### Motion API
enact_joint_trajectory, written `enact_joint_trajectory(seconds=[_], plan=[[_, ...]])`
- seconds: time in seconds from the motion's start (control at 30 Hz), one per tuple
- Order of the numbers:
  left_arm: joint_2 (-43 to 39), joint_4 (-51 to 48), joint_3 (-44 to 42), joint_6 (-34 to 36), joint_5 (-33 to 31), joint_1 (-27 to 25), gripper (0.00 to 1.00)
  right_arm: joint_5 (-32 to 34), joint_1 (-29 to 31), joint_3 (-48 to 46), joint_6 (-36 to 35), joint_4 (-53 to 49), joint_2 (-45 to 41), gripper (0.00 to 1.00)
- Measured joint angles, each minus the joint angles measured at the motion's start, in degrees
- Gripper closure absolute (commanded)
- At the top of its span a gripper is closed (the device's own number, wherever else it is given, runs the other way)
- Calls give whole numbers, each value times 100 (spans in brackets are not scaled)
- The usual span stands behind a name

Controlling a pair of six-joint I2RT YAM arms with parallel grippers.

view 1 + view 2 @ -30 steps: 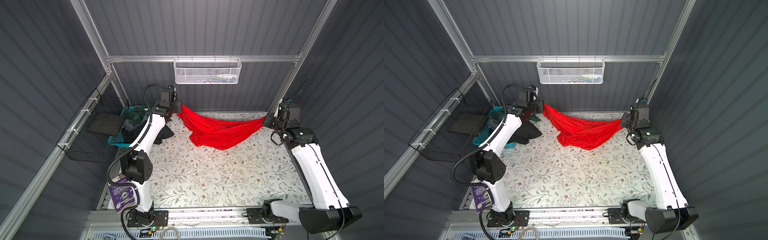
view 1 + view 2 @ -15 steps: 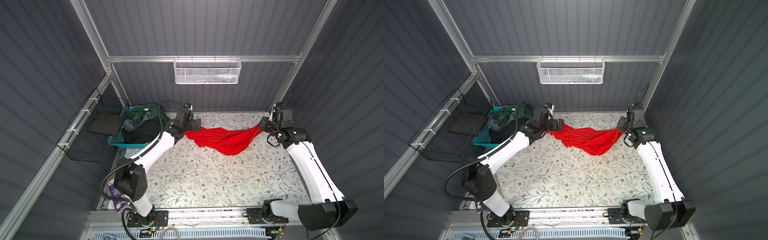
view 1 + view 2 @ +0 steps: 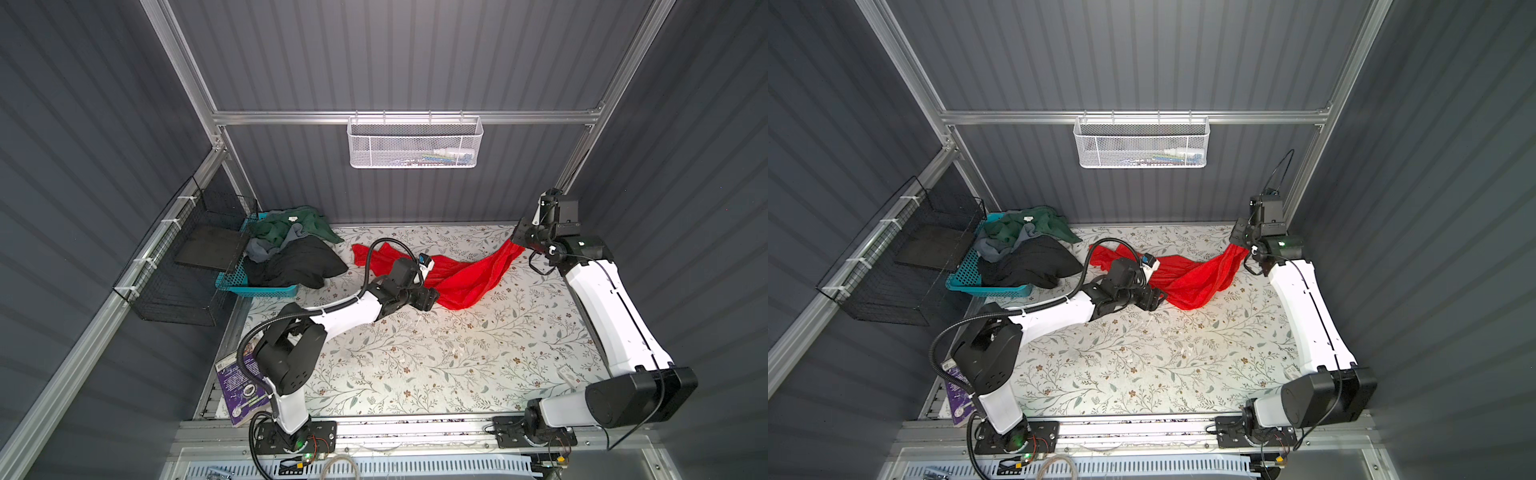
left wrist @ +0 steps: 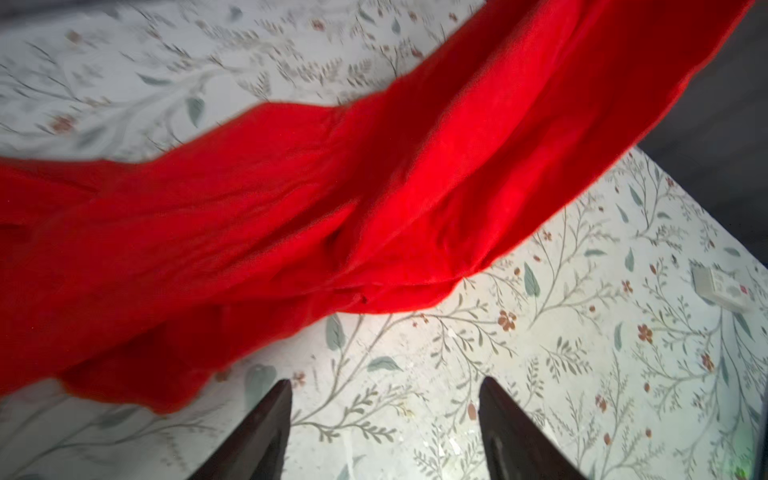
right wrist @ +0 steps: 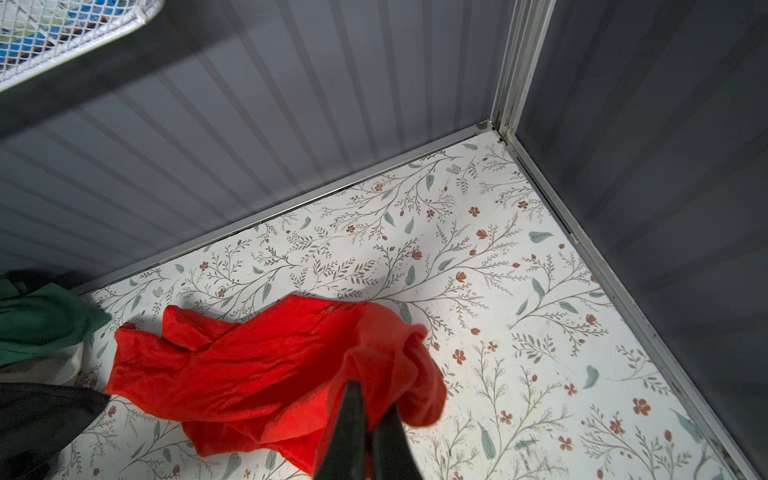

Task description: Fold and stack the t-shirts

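Note:
A bright red t-shirt (image 3: 469, 276) (image 3: 1187, 278) lies crumpled along the back of the floral table. Its right end is lifted, and my right gripper (image 3: 519, 241) (image 5: 372, 397) is shut on that bunched corner near the back right corner. The wrist view shows red cloth (image 5: 249, 365) wrapped round the closed fingers. My left gripper (image 3: 432, 300) (image 4: 386, 380) hovers open just in front of the red shirt (image 4: 374, 187), with only bare table between its fingers. Dark green (image 3: 291, 226), grey (image 3: 266, 249) and black (image 3: 299, 262) t-shirts are heaped in and over the teal basket (image 3: 257, 289) at the back left.
A white mesh basket (image 3: 415, 143) hangs on the back wall. A black wire rack (image 3: 187, 266) is fixed to the left wall. A purple book (image 3: 241, 386) lies at the front left edge. A small white tag (image 3: 567, 374) lies near the right arm's base.
My left gripper has opened and let go of the red shirt, then swung from the back left toward the middle. The shirt's left end has dropped onto the table. The right gripper keeps its hold.

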Motion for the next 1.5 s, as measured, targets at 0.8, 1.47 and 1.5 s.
enact_joint_trajectory(seconds=[0.8,1.47,1.5], plan=[[1978,560,1021,15,-179,-573,45,-168,-81,-144,166,79,-136,100],[2618,247,2044,105,-1102,-573,100,-326,-160,-664,319,214,-461,100],[2618,247,2048,129,-1152,-573,100,-332,-162,-664,319,214,-461,100]])
